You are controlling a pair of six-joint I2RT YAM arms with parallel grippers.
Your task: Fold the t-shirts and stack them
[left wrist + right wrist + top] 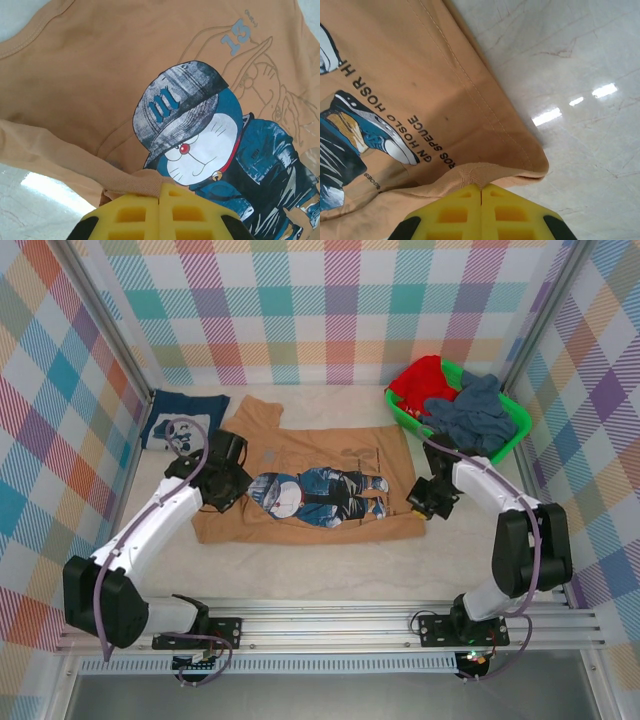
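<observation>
Pastel plaid walls [330, 310] in pink, teal, orange and lilac close in three sides of the cell, with bare metal posts at the corners and a ribbed metal rail [340, 625] along the near edge. The table top [580, 75] is pale and glossy, faintly veined like marble (it throws back small glints of light).

The tan-orange t-shirt [320, 445] lies spread across the middle of it, its cartoon figure in denim cap and jeans facing up. The left gripper [160, 192] has its yellow fingers pressed together on a fold of the shirt's left edge. The right gripper [481, 192] is pinched on the hem corner at the right.

A navy t-shirt [180, 420] lies folded in the far left corner. A green basket [517, 423] at far right holds red and blue-grey cloth.
</observation>
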